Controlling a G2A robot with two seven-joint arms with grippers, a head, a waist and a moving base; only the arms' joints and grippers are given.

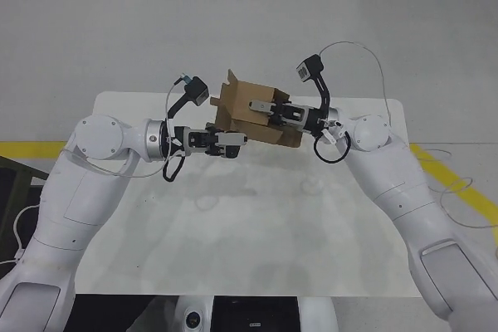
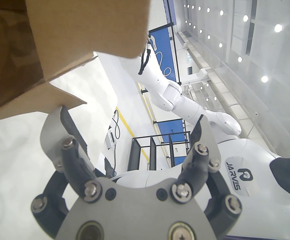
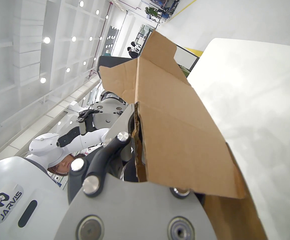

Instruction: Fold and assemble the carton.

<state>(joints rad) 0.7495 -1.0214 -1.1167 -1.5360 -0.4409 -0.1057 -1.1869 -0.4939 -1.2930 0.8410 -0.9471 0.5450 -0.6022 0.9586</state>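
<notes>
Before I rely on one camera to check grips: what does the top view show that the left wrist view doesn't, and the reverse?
Top view: the right gripper clamped on the carton's upper panel, and the white table's full outline beneath both arms. Left wrist view: the left gripper open, one fingertip at the corner of a carton flap, nothing between the fingers. Shared: the brown carton, with the left gripper beside its lower edge.

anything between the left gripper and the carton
Nothing visible. The left gripper is open, with an edge of the carton right at one fingertip and no object between them. The right gripper holds the carton by a wall.
</notes>
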